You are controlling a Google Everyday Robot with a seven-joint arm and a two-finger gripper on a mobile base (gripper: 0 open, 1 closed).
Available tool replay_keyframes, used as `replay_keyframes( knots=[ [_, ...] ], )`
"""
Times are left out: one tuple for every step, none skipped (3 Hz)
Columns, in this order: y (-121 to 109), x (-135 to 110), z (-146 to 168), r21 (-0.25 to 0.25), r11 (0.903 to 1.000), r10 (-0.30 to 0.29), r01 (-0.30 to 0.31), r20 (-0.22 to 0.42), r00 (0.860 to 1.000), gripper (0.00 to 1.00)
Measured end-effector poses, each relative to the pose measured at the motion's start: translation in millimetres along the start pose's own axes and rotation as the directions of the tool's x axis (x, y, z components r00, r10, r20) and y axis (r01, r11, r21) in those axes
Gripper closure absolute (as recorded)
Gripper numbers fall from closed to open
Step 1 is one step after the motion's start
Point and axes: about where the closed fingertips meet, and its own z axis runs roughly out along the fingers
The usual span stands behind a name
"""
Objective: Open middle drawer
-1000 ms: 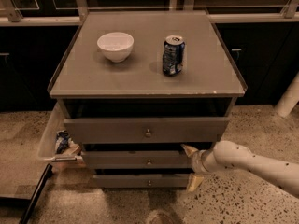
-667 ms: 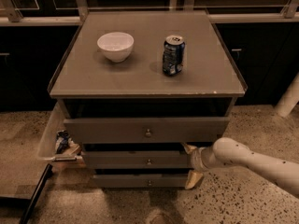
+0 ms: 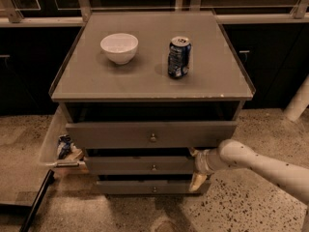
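The grey cabinet (image 3: 145, 81) has three drawers. The middle drawer (image 3: 120, 165) has a low flat front with a small round knob (image 3: 153, 167) and stands slightly out. My gripper (image 3: 195, 168) is at the right end of that front, reaching in from the right on a white arm (image 3: 260, 166). Its fingers are spread, one fingertip (image 3: 193, 152) above the front's right end and one below. The right end of the drawer front is hidden behind the gripper.
The taller top drawer (image 3: 111, 134) is pulled out above it; the bottom drawer (image 3: 120, 187) is below. A white bowl (image 3: 119, 47) and a blue can (image 3: 179, 57) stand on top. A tray with packets (image 3: 63, 146) is at the cabinet's left. A white post (image 3: 299, 100) stands at the right.
Nothing clear; the gripper stays at the right end of the middle drawer front and the drawers look the same.
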Motion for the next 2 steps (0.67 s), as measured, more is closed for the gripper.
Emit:
replay_keyframes(
  knots=[
    [0.4, 2.8, 6.3, -0.005, 0.9999, 0.015, -0.015, 0.008, 1.000, 0.00],
    [1.1, 4.6, 8.5, -0.007, 0.9997, 0.024, -0.024, 0.009, 1.000, 0.00]
  ],
)
